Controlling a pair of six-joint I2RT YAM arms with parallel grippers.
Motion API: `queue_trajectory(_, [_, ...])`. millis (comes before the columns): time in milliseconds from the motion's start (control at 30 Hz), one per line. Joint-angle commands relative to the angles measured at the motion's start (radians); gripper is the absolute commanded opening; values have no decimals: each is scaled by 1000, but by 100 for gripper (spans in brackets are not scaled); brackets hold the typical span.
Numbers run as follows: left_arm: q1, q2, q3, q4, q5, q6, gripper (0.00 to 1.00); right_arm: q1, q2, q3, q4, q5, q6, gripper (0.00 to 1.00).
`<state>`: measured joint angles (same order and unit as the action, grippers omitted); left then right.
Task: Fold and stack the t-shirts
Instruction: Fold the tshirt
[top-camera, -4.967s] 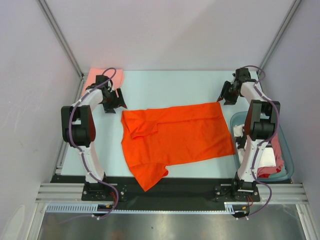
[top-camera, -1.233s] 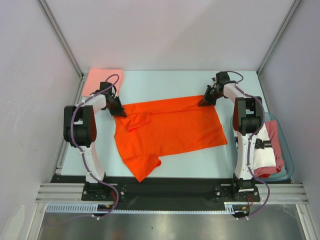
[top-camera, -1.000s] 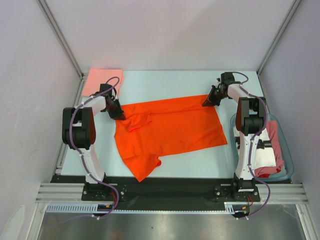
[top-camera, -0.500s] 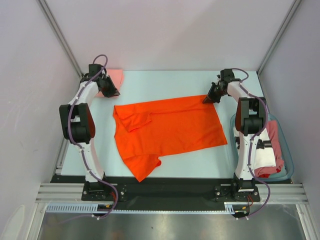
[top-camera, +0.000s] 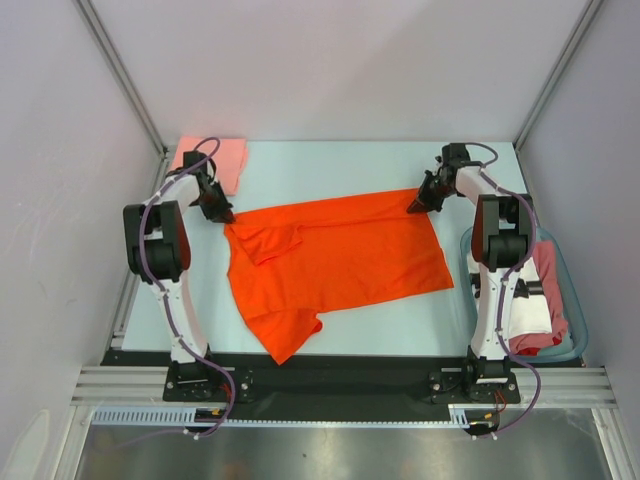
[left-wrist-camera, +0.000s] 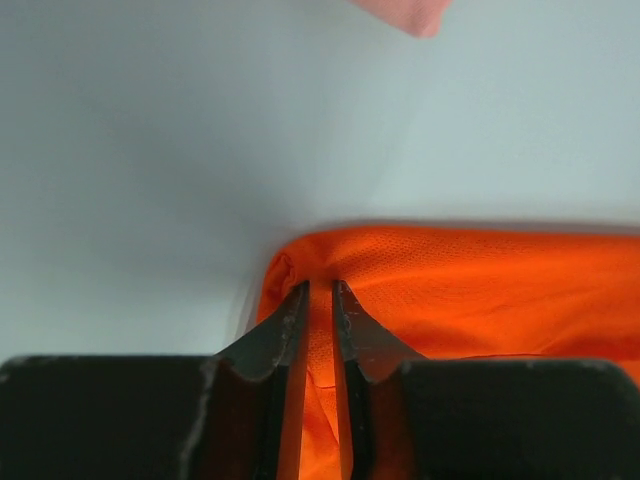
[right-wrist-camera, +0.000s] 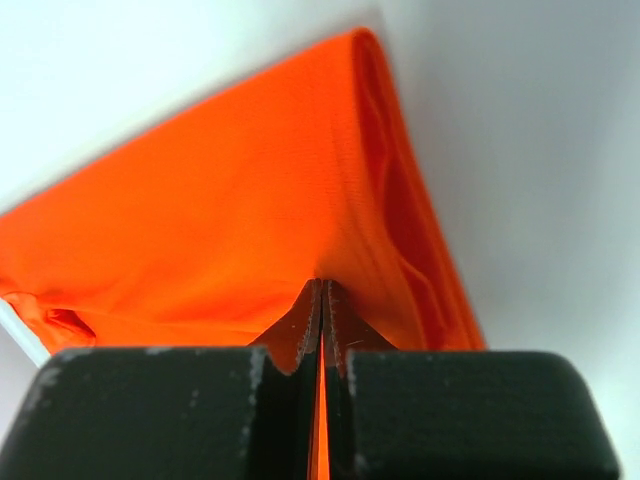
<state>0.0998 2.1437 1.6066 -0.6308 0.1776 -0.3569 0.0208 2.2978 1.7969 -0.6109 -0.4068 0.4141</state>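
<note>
An orange t-shirt (top-camera: 340, 255) lies spread on the pale table, its near-left part folded into a point. My left gripper (top-camera: 220, 213) sits at the shirt's far-left corner. In the left wrist view its fingers (left-wrist-camera: 320, 285) stand a narrow gap apart, straddling the edge of the orange t-shirt (left-wrist-camera: 480, 290), with fabric showing in the gap. My right gripper (top-camera: 418, 204) is at the far-right corner. In the right wrist view its tips (right-wrist-camera: 322, 282) are pressed together on a raised ridge of the orange t-shirt (right-wrist-camera: 230, 200). A folded pink t-shirt (top-camera: 225, 155) lies at the far left corner.
A blue basket (top-camera: 575, 320) stands at the right edge of the table beside the right arm, holding white and red garments (top-camera: 530, 310). A corner of the pink t-shirt (left-wrist-camera: 405, 12) shows at the top of the left wrist view. Frame posts rise at both far corners.
The left gripper swung away toward the pink t-shirt half a second ago and has come back to the orange shirt's far-left corner. The right gripper has stayed on its corner.
</note>
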Motion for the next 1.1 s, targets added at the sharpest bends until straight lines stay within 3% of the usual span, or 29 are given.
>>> queue_trajectory(0, [5,-77,-7,-15,-55,33,21,-40,-47,-19,-12,26,-35,0])
queue_trajectory(333, [-40,-154,90,-87,-79,50,23,-53,-103,-18,-49,85,-69,0])
queue_trajectory(567, [-141,-185,96,-78,-7,35,33,4,-150,-7,19,53,-49,0])
queue_trajectory(700, [-144,-142,82,-29,49,12,33,18,-104,-14,199,-82,131,0])
queue_trajectory(800, [-140,-101,76,20,72,-7,31,39,-57,-82,446,-217,343,0])
queue_trajectory(833, [-129,-88,59,43,109,-13,30,56,-46,-108,600,-240,412,0])
queue_trajectory(933, [-106,-64,52,72,129,-28,29,82,12,-159,828,-286,585,0])
queue_trajectory(1067, [-104,-24,56,56,131,-4,29,85,71,-152,901,-291,655,0])
